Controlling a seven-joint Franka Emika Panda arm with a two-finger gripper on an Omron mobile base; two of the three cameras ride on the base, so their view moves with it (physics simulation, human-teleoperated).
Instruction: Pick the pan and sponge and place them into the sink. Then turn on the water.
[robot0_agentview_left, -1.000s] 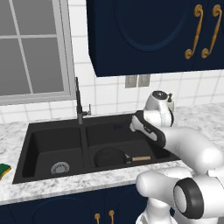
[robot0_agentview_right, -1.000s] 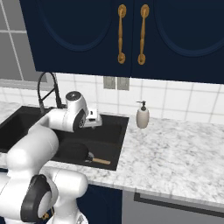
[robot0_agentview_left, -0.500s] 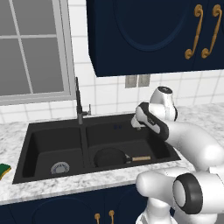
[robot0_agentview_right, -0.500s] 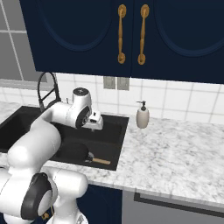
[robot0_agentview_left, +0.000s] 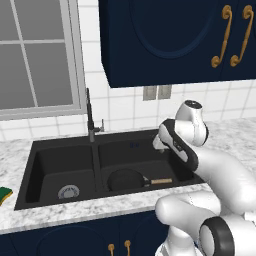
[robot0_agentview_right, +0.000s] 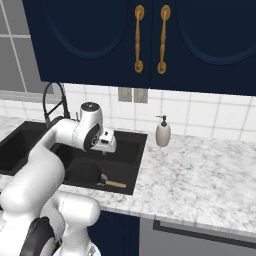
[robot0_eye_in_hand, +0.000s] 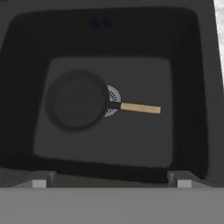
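The two-finger gripper (robot0_eye_in_hand: 111, 178), jaws spread wide and empty, has risen above the matte black double-basin sink (robot0_agentview_left: 65, 151). The round black pan (robot0_eye_in_hand: 78, 100) lies released on its right basin floor. The green-and-yellow sponge (robot0_agentview_left: 5, 193) remains outside, on the counter left of the sink.

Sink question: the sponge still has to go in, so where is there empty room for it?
The left basin of the matte black double sink is bare except its silver drain. The right basin is crowded: the round black frying pan with its tan handle covers much of the floor. The small green-and-yellow sponge waits on the marble counter left of the sink.
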